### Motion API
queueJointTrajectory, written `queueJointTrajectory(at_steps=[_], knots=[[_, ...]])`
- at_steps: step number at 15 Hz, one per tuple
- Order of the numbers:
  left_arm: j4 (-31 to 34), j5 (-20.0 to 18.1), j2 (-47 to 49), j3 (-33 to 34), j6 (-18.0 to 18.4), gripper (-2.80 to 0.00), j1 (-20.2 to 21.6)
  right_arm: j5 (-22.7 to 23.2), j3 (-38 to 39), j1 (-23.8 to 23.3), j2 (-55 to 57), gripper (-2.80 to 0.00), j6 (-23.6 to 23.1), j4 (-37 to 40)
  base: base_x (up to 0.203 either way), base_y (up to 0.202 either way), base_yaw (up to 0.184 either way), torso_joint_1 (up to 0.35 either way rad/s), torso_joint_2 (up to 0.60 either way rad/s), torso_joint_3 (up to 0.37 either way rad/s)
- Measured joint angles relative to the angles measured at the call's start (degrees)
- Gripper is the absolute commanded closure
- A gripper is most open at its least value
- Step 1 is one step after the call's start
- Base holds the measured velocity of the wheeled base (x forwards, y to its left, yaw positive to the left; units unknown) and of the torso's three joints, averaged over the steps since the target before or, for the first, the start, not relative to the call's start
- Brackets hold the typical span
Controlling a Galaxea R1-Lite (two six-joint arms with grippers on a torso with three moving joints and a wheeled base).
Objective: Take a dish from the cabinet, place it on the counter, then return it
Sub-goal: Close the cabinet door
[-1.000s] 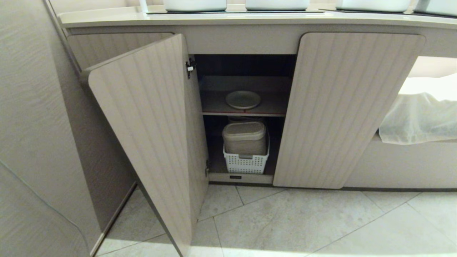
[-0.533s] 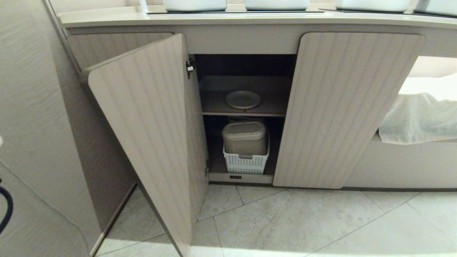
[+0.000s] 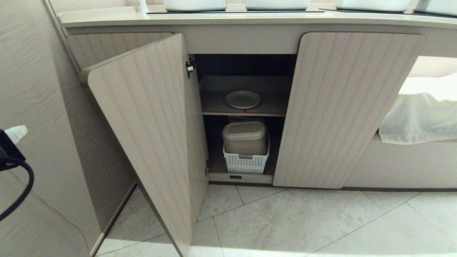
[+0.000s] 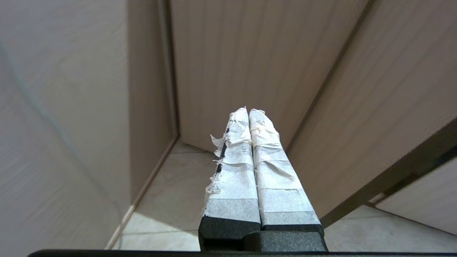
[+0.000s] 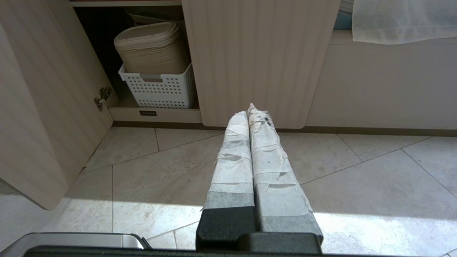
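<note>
1. The left gripper (image 3: pixel 16 132) is mostly cut off at the left edge of the head view: only a taped tip, a dark body and a looping cable show. In the left wrist view its fingers (image 4: pixel 235 167) are clenched together on nothing, facing a fluted panel and a strip of floor.
2. The right gripper (image 5: pixel 251 114) is out of the head view; its own camera shows it clenched and empty above the floor (image 5: pixel 321 171), pointing at the shut door (image 5: pixel 257 53).
3. The cabinet (image 3: pixel 246 67) interior is dark, and the open left door (image 3: pixel 150 125) hides its left part. Things behind the basket (image 3: pixel 246 164) are hard to make out.
4. The desk (image 3: pixel 250 18) is cut off at the top of the frame (only the bases of white vessels show).
5. The dish (image 3: pixel 242 99) lies flat on the upper shelf (image 3: pixel 275 105), centre of the frame: round, plain off-white, matte, low rim.
6. A tub (image 3: pixel 244 137) sits in the basket below.
</note>
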Motion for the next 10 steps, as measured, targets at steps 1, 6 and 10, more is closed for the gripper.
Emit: queueJointTrajectory(at_steps=[1,6,10], knots=[[-1.3,-2.7,1.0,-0.1,0.0,0.00,1.6,0.0,0.0,0.0,0.0,0.00,0.0,0.0,0.000,0.000,0.000,0.000,0.00,0.000],[-3.4,-10.3,7.7,-3.8,-0.3,0.00,6.5,0.0,0.0,0.0,0.0,0.00,0.0,0.0,0.000,0.000,0.000,0.000,0.00,0.000],[-3.4,-15.5,12.3,-6.4,-3.0,0.00,6.5,0.0,0.0,0.0,0.0,0.00,0.0,0.0,0.000,0.000,0.000,0.000,0.00,0.000]])
